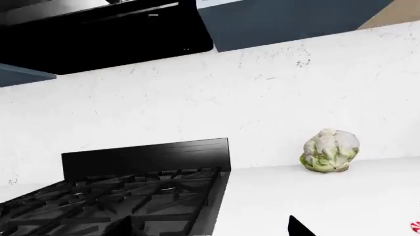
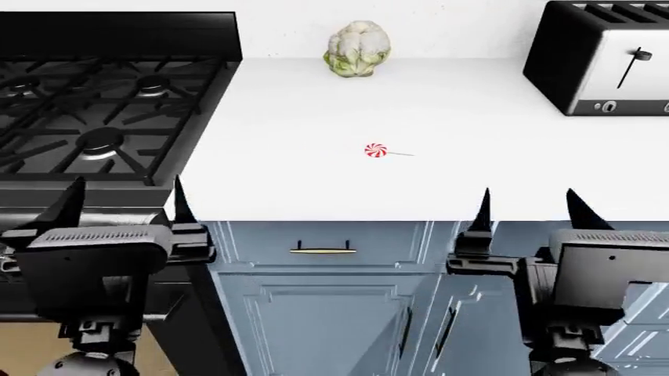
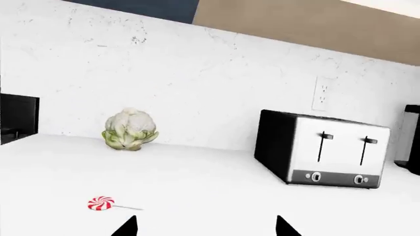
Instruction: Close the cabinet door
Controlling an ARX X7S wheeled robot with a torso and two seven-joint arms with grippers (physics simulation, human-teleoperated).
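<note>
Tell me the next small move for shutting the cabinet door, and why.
Probably raise the right hand toward the open cabinet above the white countertop. Both hands hover open at counter-edge height, above the shut lower doors, touching nothing, and the open cabinet sits higher than both hands.

Both arms matte black, blocky box-shaped wrist housings with a pale ribbed strip along the upper edge. Left hand [image 2: 125,200] and right hand [image 2: 528,207] each end in two thin pointed black fingers, spike-like. Rounded black joint below each housing, stepped bracket sections between
</note>
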